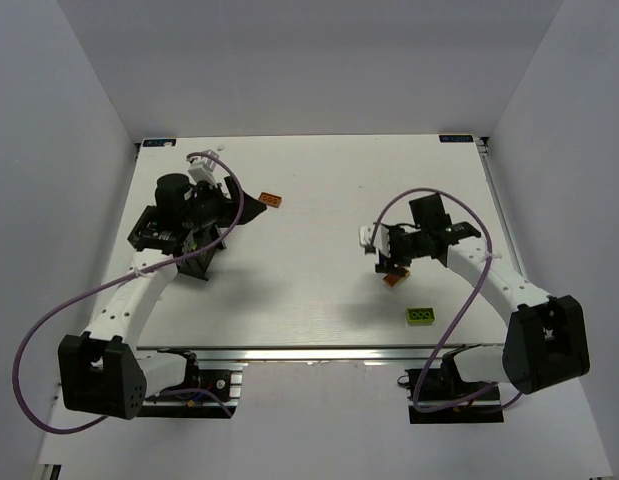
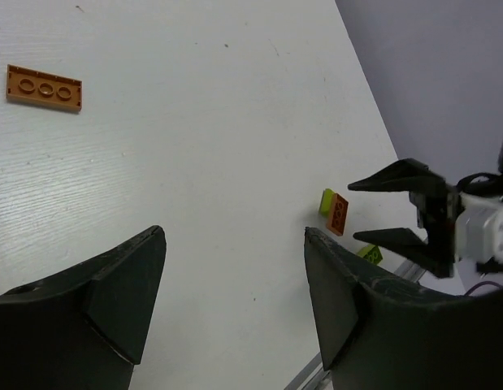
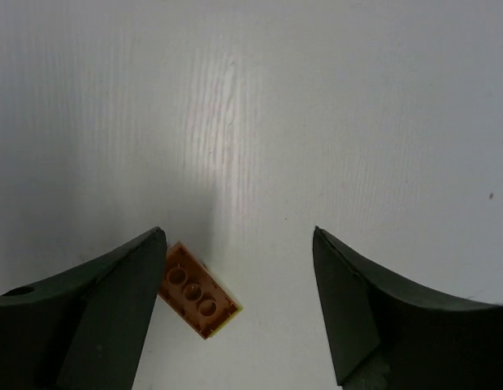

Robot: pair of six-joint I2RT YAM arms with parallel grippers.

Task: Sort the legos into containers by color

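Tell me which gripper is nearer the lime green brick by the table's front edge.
Right. The right gripper hangs just beyond the lime green brick, slightly to its left, by an orange brick. The left gripper is far off on the table's left side.

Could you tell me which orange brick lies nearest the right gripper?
The orange brick beside the right gripper; the other orange brick lies far off, by the left gripper.
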